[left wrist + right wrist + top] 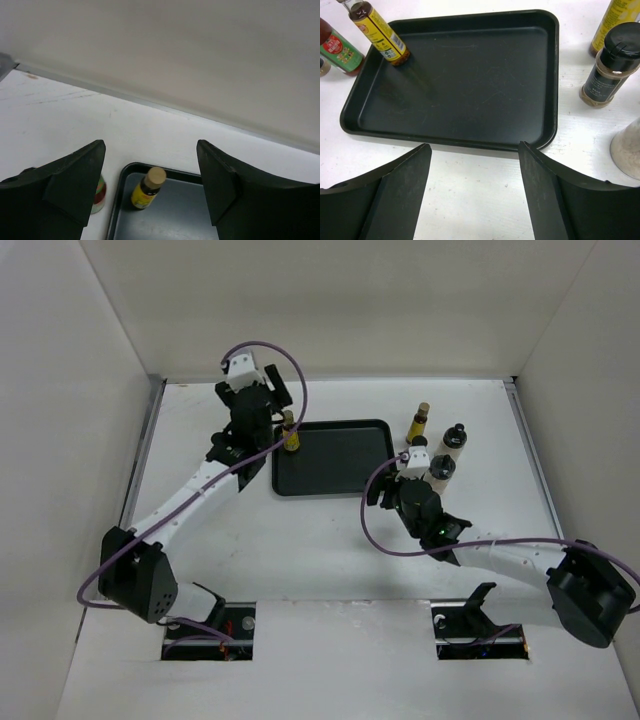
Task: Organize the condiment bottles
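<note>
A black tray (340, 465) lies mid-table. One slim yellow bottle (291, 435) with a tan cap stands upright in the tray's far left corner; it also shows in the left wrist view (146, 189) and the right wrist view (382, 35). A green bottle with a red label (337, 52) stands just outside the tray's left edge, half hidden behind my left finger (100, 192). My left gripper (275, 392) (150, 145) is open and empty above that corner. My right gripper (383, 488) (475, 155) is open and empty over bare table at the tray's near right corner.
To the right of the tray stand an amber brown-capped bottle (418, 423) (615, 22), black-capped bottles (455, 440) (441, 470) (610, 65) and a pale jar (627, 150) close to my right gripper. White walls enclose the table at the back and sides.
</note>
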Available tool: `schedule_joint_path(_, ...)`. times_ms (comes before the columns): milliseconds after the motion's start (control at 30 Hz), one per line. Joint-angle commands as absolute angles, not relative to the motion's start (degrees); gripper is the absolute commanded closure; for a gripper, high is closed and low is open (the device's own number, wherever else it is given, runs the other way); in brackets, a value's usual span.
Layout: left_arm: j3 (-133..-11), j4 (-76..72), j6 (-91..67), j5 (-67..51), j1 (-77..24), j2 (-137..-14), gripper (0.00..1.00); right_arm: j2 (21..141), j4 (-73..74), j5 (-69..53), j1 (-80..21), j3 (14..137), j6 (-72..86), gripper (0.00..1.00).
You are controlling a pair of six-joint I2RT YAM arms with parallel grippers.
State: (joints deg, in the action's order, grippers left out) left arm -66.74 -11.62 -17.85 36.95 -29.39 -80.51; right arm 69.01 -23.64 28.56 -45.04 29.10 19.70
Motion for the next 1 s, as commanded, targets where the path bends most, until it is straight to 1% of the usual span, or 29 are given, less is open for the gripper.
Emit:
schedule_joint_path(0, -63.5, -4.8, -21.9, 34.5, -25.3, -79.8, 0.29, 67.9, -26.6, 29.2, -45.0, 31.1, 20.0, 0.21)
schedule_joint_path(67, -63.0, -3.8, -22.6, 33.8, -23.4, -80.6, 0.31, 68.2, -26.7, 29.1, -45.0, 31.1, 20.0, 0.15)
schedule_joint_path(100, -62.9, -3.6, -22.7, 33.4, -22.6, -81.1, 0.32, 68.5, -26.5, 29.1, -45.0, 31.3, 20.0, 0.14)
schedule_joint_path(200, -63.4, -3.6, -22.8, 31.8, -20.8, -83.4, 0.34, 69.3, -26.5, 28.9, -45.0, 31.6, 19.9, 0.13)
schedule_joint_path(433, -66.4, -2.2, -22.8, 30.0, -19.5, -88.1, 0.34, 70.0, -26.7, 28.9, -45.0, 31.6, 19.8, 0.13)
schedule_joint_path(700, -67.0, -2.3, -23.1, 30.8, -18.2, -90.8, 0.50, 69.7, -26.5, 28.9, -45.0, 31.6, 19.8, 0.13)
schedule_joint_path(767, -67.1, -2.5, -23.2, 31.4, -18.2, -91.1, 0.50, 69.7, -26.4, 28.9, -45.0, 31.6, 19.8, 0.13)
schedule_joint_path(867, -67.8, -2.6, -22.9, 32.3, -18.2, -91.3, 0.46, 70.2, -26.5, 28.9, -45.0, 31.8, 19.7, 0.14)
schedule_joint_path(967, -67.9, -2.7, -22.9, 32.9, -18.3, -91.1, 0.45, 70.5, -26.2, 28.9, -45.0, 32.1, 19.5, 0.14)
